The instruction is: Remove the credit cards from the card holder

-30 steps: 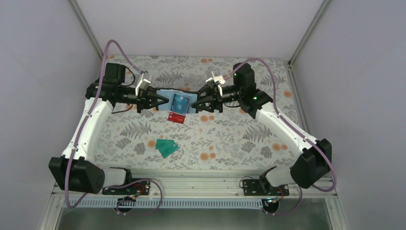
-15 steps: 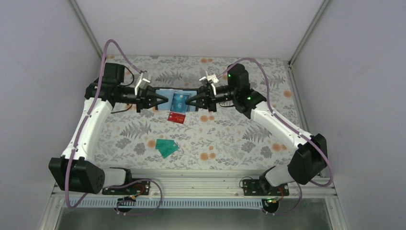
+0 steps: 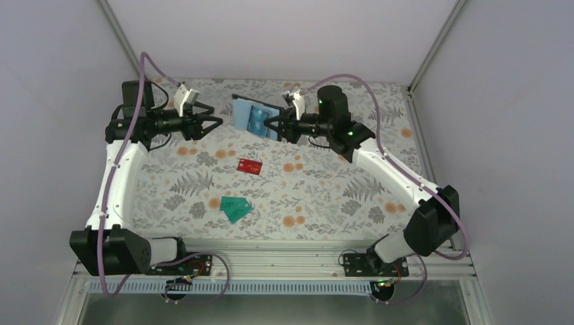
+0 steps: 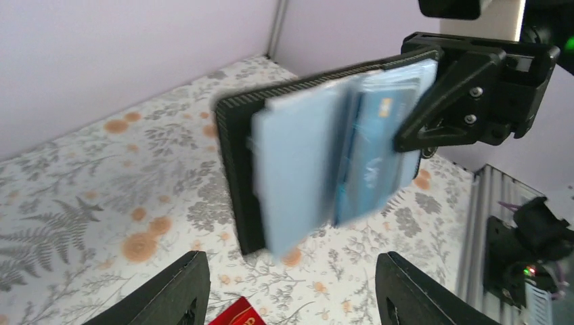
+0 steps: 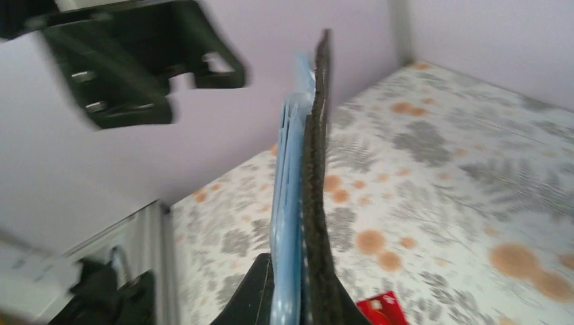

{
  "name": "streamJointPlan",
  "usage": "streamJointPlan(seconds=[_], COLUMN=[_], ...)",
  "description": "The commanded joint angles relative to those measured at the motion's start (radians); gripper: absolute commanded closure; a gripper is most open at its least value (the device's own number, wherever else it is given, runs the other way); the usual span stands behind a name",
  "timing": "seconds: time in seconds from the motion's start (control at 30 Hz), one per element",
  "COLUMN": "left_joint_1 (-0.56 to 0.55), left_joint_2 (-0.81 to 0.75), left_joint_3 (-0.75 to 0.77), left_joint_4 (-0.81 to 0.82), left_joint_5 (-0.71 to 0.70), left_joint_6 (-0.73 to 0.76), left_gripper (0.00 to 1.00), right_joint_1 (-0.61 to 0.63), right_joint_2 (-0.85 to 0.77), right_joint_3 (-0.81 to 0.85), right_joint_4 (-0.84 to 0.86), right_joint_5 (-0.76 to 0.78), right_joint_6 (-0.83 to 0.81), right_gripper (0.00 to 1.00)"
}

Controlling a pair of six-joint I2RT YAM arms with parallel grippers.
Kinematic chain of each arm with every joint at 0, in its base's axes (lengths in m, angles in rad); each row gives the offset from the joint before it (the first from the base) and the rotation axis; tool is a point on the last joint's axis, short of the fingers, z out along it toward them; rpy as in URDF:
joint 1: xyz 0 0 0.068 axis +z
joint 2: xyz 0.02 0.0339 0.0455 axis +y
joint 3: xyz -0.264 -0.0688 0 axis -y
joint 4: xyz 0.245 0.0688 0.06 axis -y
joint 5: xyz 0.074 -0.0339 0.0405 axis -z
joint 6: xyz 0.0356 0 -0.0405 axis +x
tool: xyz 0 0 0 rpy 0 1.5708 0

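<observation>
Two teal-green plastic cards (image 3: 235, 208): overlapping on the floral-patterned table (image 3: 338, 196), nearest the arm bases.
Red plastic card (image 3: 249, 166): flat on the table farther in, well apart from the teal pair.
Small black bifold card holder (image 3: 245, 115): in the air over the table's far part, spread open and standing on edge, pale blue inner face toward the left arm.
Blue plastic card (image 4: 376, 149): sitting in the holder's inner pocket, on the half nearest the right gripper.
Right gripper (image 3: 269, 126): jaws clamped on the holder's edge.
Left gripper (image 3: 214, 116): jaws apart, holding nothing, facing the holder across a gap.
</observation>
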Motion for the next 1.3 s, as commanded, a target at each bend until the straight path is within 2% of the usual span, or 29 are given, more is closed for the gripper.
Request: streamJointPlan(seconds=[0.0,0.1,0.27,0.37,0.53,0.63,1.03,1.27], left_joint_1=[0.002,-0.031,-0.166,-0.179,-0.179,-0.179,-0.160,-0.156], left_joint_2=[-0.029,-0.025,0.002,0.031,0.032,0.013,0.001,-0.001], left_joint_3=[0.006,0.005,-0.016,-0.018,-0.014,-0.021,-0.030,-0.029], left_joint_4=[0.075,0.051,0.000,-0.006,-0.005,-0.008,-0.022,-0.032], left_joint_5=[-0.084,-0.016,0.067,0.111,0.082,0.082,0.099,0.129], left_joint_6=[-0.086,-0.044,0.045,0.052,0.053,0.060,0.078,0.086], left_gripper=[0.39,0.44,0.48,0.50,0.59,0.61,0.61,0.62], right_joint_1=[0.003,0.020,0.046,0.054,0.055,0.054,0.050,0.038], right_joint_2=[0.032,0.040,0.082,0.077,0.065,0.060,0.058,0.047], right_joint_3=[0.070,0.065,0.075,0.054,0.049,0.049,0.068,0.085], right_joint_4=[-0.082,-0.054,-0.015,0.026,0.043,0.026,-0.004,0.003], right_joint_5=[0.306,0.261,0.030,-0.048,-0.175,-0.228,-0.291,-0.294], right_joint_6=[0.110,0.100,0.028,-0.002,-0.047,-0.081,-0.160,-0.142], right_gripper=[0.96,0.96,0.96,0.96,0.96,0.96,0.96,0.96])
